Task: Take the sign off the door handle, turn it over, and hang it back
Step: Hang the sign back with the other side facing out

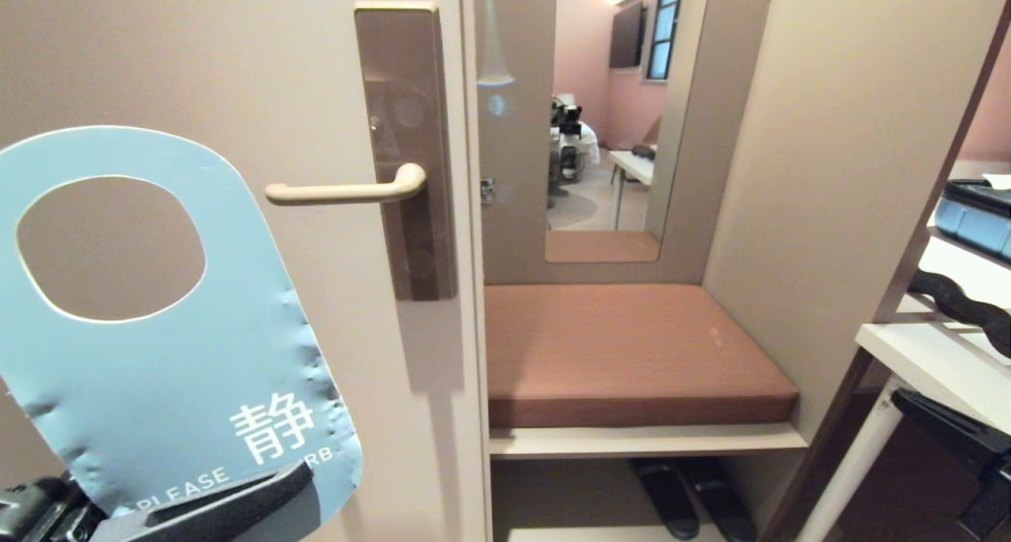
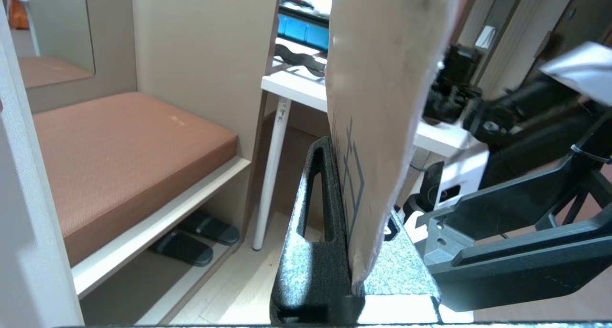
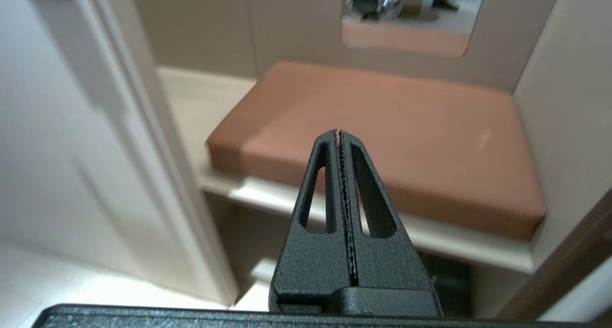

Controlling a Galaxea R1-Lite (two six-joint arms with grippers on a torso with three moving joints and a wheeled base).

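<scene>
sign [image 1: 170, 344]: off the handle, blue face to head cam, standing up from left gripper [image 1: 229, 502] pinching its bottom edge | thin, light, dented card, likely flexes; grip low, clear of hole | door handle [image 1: 347, 192] bare, up-right of gripper | right gripper [image 3: 340, 136] clenched, empty

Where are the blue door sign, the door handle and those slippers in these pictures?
sign [image 1: 197, 368], head view, on its light blue face below the round hole.
door handle [image 1: 340, 193], head view, on the middle of the cream lever.
slippers [image 2: 193, 237], left wrist view, on the dark pair under the bench.
</scene>
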